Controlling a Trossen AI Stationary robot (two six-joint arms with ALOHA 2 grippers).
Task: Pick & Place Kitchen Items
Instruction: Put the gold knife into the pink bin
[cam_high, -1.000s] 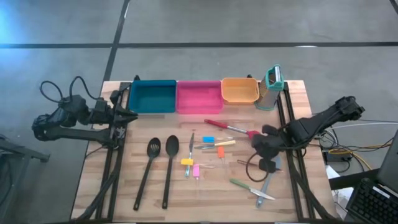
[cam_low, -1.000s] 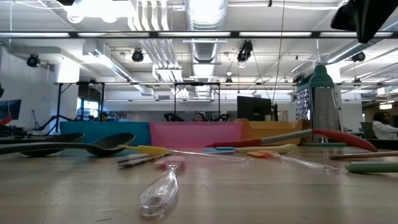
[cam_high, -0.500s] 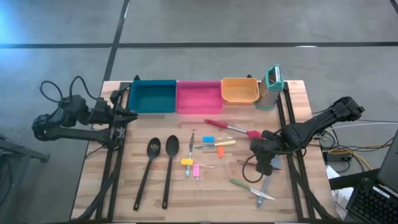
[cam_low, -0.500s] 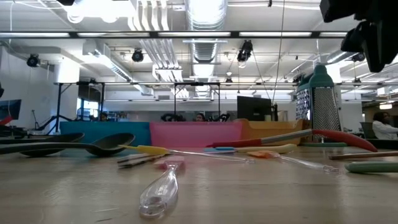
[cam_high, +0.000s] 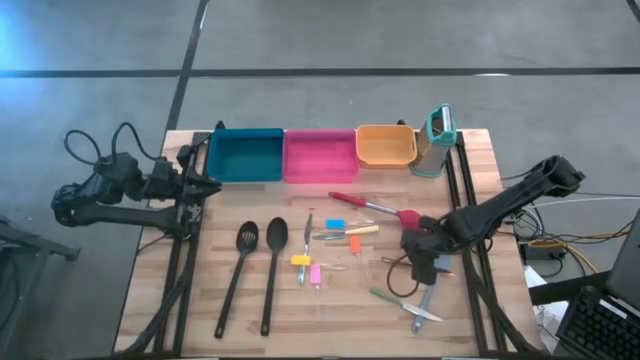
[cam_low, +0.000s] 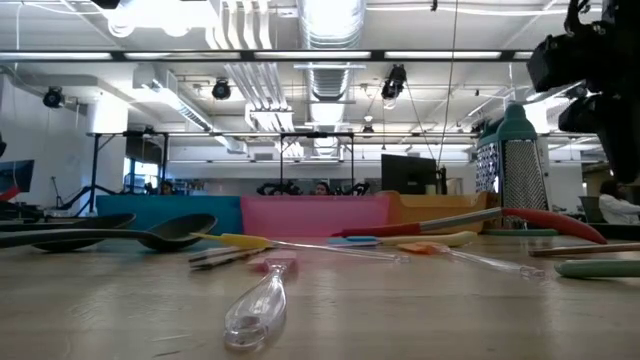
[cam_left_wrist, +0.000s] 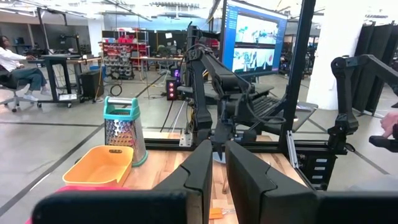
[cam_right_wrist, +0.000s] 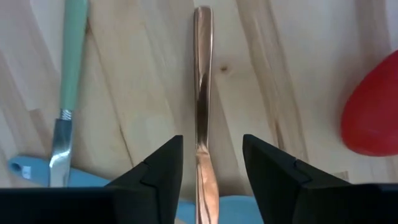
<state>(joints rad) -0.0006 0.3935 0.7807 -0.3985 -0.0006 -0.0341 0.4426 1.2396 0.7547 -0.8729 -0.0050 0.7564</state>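
**Right gripper spread over a copper-coloured utensil handle**

The right gripper (cam_right_wrist: 208, 177) hangs low over the wooden table (cam_high: 340, 310), fingers apart, with the copper-coloured handle (cam_right_wrist: 202, 93) lying on the wood between them, not clamped. Just beside lie a green-handled knife (cam_right_wrist: 67, 81) and the red spoon head (cam_right_wrist: 373, 115). Farther off, two long black spoons (cam_high: 255, 270) lie left of the small cutlery. The left gripper (cam_left_wrist: 214, 177), fingers nearly together and empty, waits by the teal bin (cam_high: 245, 155).

Teal bin (cam_high: 245, 155), pink bin (cam_high: 319, 156), orange bin (cam_high: 385, 146), grater (cam_high: 437, 140)
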